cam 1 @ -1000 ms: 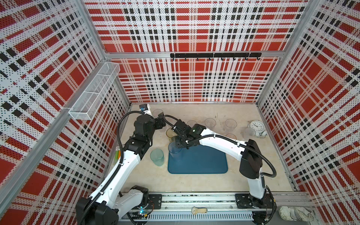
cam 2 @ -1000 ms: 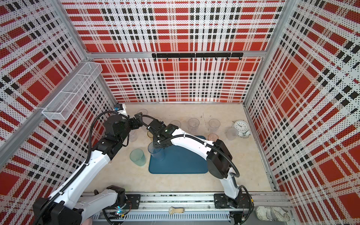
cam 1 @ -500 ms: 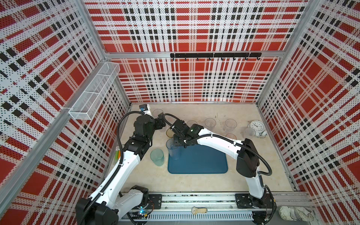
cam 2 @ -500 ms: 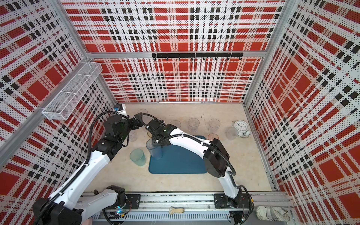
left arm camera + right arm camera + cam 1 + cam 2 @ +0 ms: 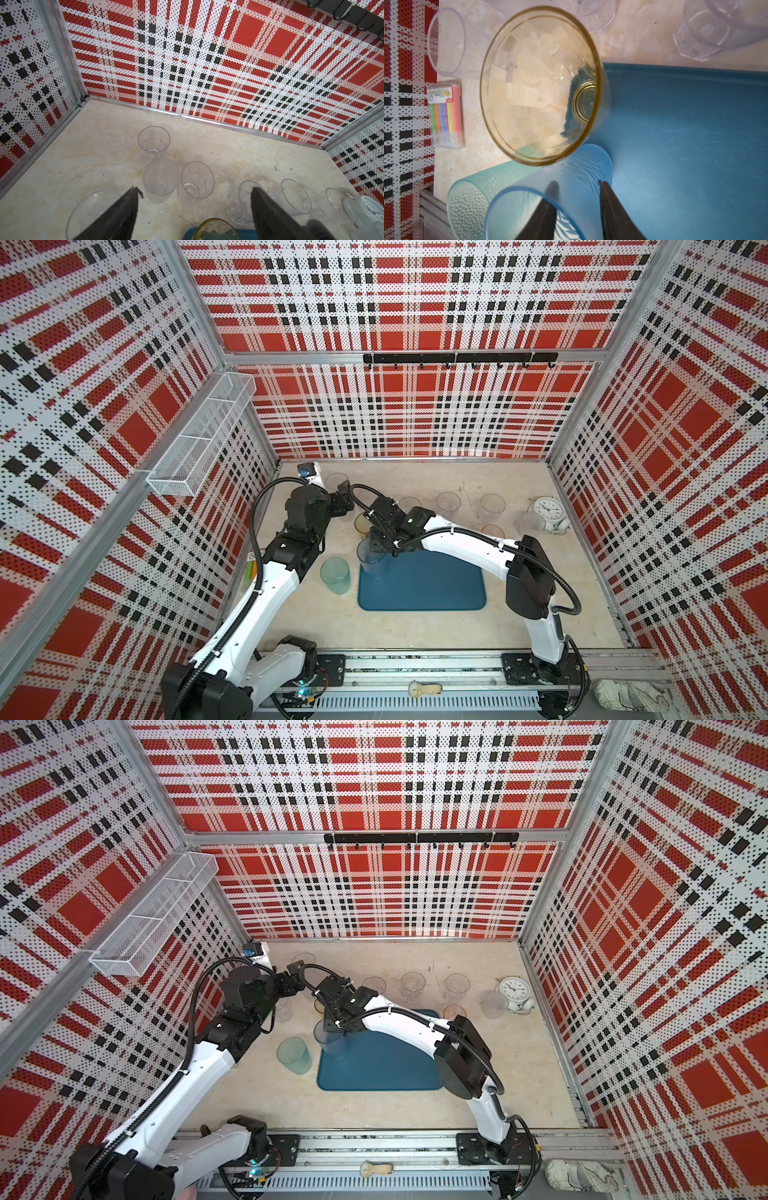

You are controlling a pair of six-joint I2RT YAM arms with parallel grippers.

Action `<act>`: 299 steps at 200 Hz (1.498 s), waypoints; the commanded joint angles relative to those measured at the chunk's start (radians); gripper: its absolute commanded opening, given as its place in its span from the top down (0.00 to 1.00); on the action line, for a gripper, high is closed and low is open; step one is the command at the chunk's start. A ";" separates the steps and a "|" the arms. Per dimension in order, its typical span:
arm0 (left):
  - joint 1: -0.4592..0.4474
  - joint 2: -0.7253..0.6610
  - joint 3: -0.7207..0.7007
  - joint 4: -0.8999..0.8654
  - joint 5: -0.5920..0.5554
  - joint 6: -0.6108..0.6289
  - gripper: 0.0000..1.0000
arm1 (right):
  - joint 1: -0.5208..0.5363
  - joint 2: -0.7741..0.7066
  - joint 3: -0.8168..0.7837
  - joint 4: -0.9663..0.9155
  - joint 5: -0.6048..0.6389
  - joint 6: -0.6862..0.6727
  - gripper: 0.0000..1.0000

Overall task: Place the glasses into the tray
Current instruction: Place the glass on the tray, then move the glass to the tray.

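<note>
Standing upright in the far left corner of the tray (image 5: 436, 589): grey-blue glass (image 5: 372, 562). Over its rim, right end effector (image 5: 576, 184), fingers apart, one inside the wall, one outside. Hovering above clear glasses (image 5: 153, 143) far left, left end effector (image 5: 194, 190), spread wide, empty. Just left of tray on bench (image 5: 415, 632), teal glass (image 5: 334, 574).

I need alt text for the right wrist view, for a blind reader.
The right pincer, open, straddles the wall of a blue tumbler standing on the teal-blue tray. An amber glass stands beside it at the tray's edge.
</note>
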 commanded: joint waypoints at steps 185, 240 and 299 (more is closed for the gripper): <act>-0.085 0.018 -0.066 0.096 -0.096 0.019 0.11 | -0.084 -0.301 -0.623 0.339 -0.162 0.076 0.50; -0.092 -0.026 -0.113 0.106 -0.096 0.015 0.09 | -0.062 -0.169 -0.634 0.519 -0.272 0.114 0.52; -0.092 -0.055 -0.114 0.089 -0.105 0.027 0.09 | -0.062 -0.090 -0.624 0.624 -0.334 0.166 0.52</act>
